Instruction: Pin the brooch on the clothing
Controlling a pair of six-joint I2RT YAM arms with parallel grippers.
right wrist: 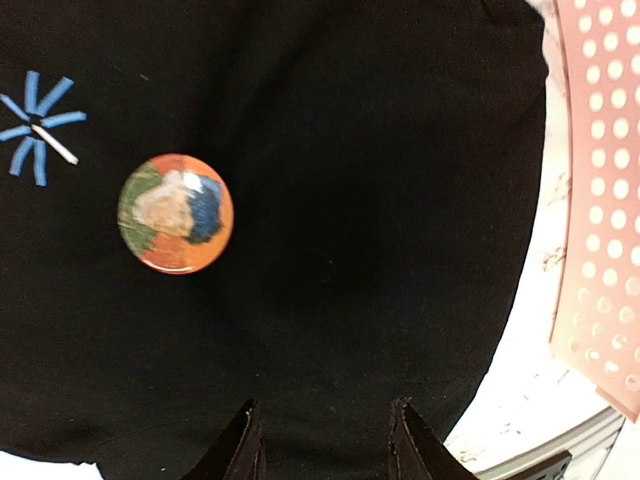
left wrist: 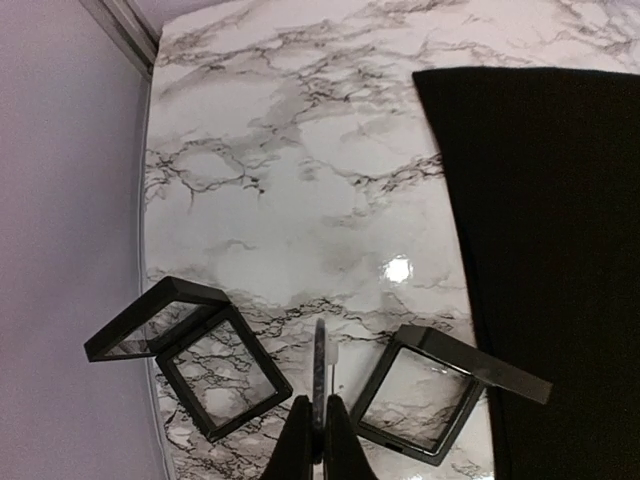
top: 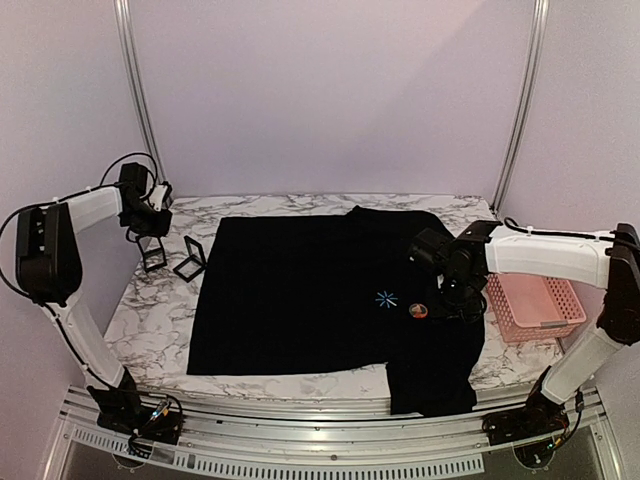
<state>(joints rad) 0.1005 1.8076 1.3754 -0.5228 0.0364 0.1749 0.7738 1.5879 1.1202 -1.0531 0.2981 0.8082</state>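
brooch (right wrist: 175,212) flat on shirt (right wrist: 350,150), just right of starburst (right wrist: 38,128). right claw (right wrist: 325,450) open, empty, further right of starburst, clearly nearer. left claw (left wrist: 318,440) pinched shut, way off.

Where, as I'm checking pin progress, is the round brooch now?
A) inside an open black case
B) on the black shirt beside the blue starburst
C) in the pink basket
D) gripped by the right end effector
B: the brooch lies on the black T-shirt beside the starburst mark, the right end effector open and apart from it.
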